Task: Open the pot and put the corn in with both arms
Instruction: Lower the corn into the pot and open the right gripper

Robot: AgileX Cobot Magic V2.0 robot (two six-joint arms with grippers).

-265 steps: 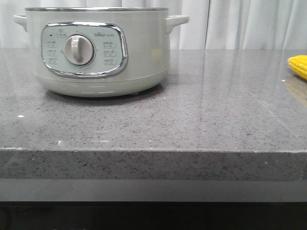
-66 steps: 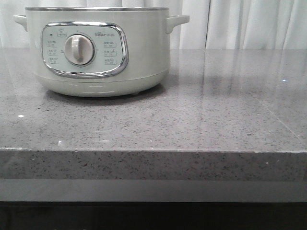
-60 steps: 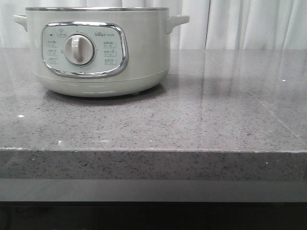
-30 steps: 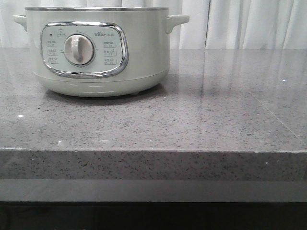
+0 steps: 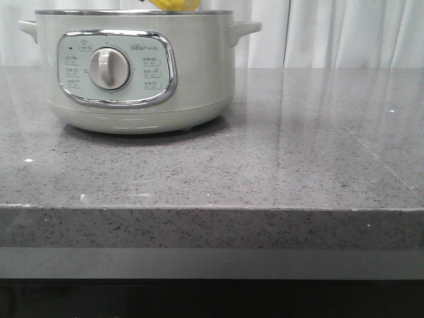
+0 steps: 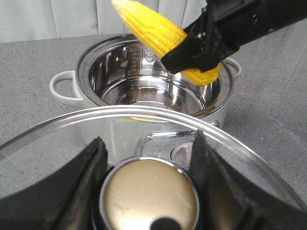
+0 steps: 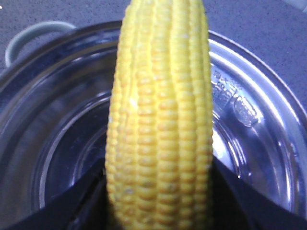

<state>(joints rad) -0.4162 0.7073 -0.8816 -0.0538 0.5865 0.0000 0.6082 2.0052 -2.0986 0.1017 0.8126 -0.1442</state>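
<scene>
**Corn held over open pot, lid held off to the side**

Corn cob [image 6: 152,29]: bright yellow, tilted, suspended in the air above the mouth of the pot [image 6: 144,86]. The right gripper [image 6: 204,40] is clamped across the cob's thicker end; black fingers [image 7: 240,203] press on both flanks of the cob [image 7: 160,124] in the right wrist view. The pointed tip of the cob runs out of frame toward 11 o'clock in the left wrist view. Cob not touching rim or inner wall as far as visible.

Pot: open, no lid on it. Shiny steel inner bowl [image 7: 249,120] shows stamped markings on the wall. One side handle [image 6: 61,87] sits at 9 o'clock of the pot in the left wrist view. From the front, the pot [image 5: 136,69] stands on the grey speckled countertop [image 5: 265,165] at roughly 10 o'clock of the frame, with a sliver of yellow cob [image 5: 173,4] just above its metal rim.

Lid [image 6: 53,139]: glass with metal rim, lifted clear of the pot. The left gripper [image 6: 148,191] is closed on the lid's round metallic knob [image 6: 149,194], one black finger on each side.

White curtain [image 5: 344,33] behind the counter.
</scene>
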